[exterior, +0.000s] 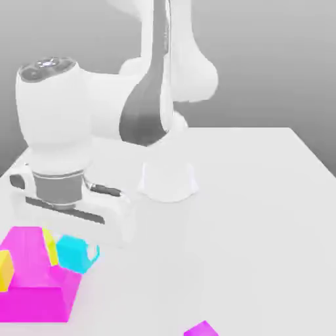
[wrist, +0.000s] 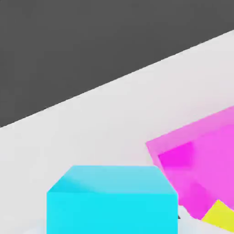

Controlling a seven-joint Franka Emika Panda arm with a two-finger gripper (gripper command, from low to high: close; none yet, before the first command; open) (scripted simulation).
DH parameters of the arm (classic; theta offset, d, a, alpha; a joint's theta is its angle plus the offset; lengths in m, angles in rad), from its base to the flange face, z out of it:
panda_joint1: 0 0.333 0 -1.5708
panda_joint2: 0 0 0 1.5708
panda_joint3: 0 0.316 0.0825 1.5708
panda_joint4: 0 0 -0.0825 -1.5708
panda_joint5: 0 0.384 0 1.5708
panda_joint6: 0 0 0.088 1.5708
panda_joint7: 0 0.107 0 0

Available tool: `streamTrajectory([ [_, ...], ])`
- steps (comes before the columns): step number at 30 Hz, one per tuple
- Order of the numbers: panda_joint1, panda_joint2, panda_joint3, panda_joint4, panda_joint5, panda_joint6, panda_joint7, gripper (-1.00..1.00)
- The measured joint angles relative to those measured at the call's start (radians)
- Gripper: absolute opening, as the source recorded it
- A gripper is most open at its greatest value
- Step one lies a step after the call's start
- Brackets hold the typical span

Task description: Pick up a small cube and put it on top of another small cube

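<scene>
The small cyan cube sits low over the table, right under the white hand at the exterior view's left. My gripper is shut on the cube, which the hand view shows close up. A small lime-yellow cube rests against the big magenta block, just to the left of the cyan cube in the exterior view. A yellow corner also appears in the hand view beside the magenta block.
A second yellow cube sits at the magenta block's left side. A small magenta cube lies near the front edge. The arm's white base stands mid-table. The white table stretches to the right.
</scene>
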Motion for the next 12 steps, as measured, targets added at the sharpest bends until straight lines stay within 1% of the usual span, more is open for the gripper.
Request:
streamTrajectory([
  [3,-0.073,0.02,-0.051,0.105,0.01,-0.085,0.102,-1.0],
  [4,-0.08,0.041,-0.056,0.115,0.02,-0.076,0.113,-1.0],
  [6,-0.088,0.1,-0.053,0.109,0.045,-0.014,0.108,-1.0],
  [7,-0.09,0.125,-0.051,0.104,0.056,0.016,0.102,1.0],
  [12,-0.09,0.125,-0.051,0.104,0.056,0.016,0.102,1.0],
])
